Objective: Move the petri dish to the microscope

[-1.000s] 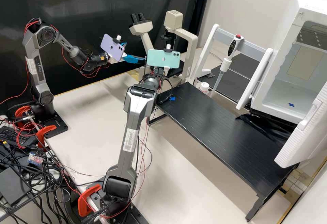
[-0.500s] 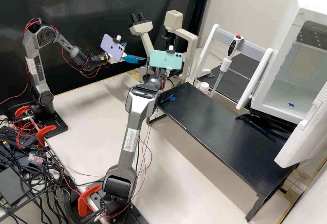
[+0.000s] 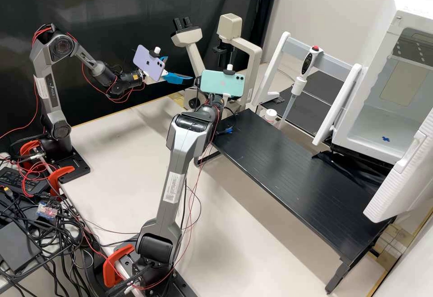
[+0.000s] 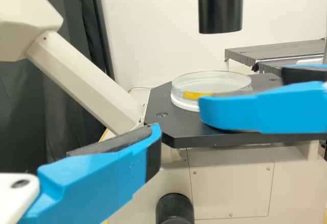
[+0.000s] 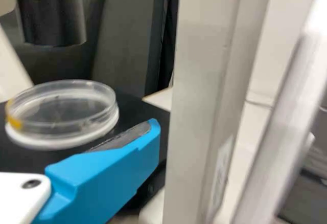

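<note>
black microscope stage (image 4: 176, 125), flat: one petri dish (image 4: 210, 84) upon it, beneath a black tube (image 4: 220, 6), presumably for viewing. left gripper (image 4: 179, 117), parted wide, empty; right gripper (image 5: 176, 119), open, empty, beside the dish, probably to leave it undisturbed.

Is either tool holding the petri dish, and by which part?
Neither; nothing grips the petri dish. It sits on the microscope stage.
</note>
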Available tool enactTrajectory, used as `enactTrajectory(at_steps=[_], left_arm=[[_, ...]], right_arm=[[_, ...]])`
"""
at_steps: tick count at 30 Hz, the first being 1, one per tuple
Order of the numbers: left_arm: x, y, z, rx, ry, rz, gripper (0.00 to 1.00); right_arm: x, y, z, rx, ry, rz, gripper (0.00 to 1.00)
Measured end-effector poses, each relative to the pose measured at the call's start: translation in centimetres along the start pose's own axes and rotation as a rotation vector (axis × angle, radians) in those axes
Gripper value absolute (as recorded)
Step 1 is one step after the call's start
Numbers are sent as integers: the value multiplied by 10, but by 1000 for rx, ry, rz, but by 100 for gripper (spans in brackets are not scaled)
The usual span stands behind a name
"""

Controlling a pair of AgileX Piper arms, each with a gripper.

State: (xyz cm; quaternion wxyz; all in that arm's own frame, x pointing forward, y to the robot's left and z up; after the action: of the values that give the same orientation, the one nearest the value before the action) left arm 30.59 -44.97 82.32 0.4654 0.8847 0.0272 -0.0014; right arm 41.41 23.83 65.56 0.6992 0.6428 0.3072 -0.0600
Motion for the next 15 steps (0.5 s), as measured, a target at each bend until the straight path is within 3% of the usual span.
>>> enactTrajectory(at_steps=[4,7,10,15], left_arm=[[0,0,0,0,0,0,100],[0,0,0,0,0,0,100],[0,0,0,0,0,0,100],[0,0,0,0,0,0,100]], right_arm=[[-27,-1,-3,2,28,12,100],[-56,-1,-6,-20,69,22,100],[-90,6,-11,-56,146,68,100],[-139,27,-8,-97,277,221,100]])
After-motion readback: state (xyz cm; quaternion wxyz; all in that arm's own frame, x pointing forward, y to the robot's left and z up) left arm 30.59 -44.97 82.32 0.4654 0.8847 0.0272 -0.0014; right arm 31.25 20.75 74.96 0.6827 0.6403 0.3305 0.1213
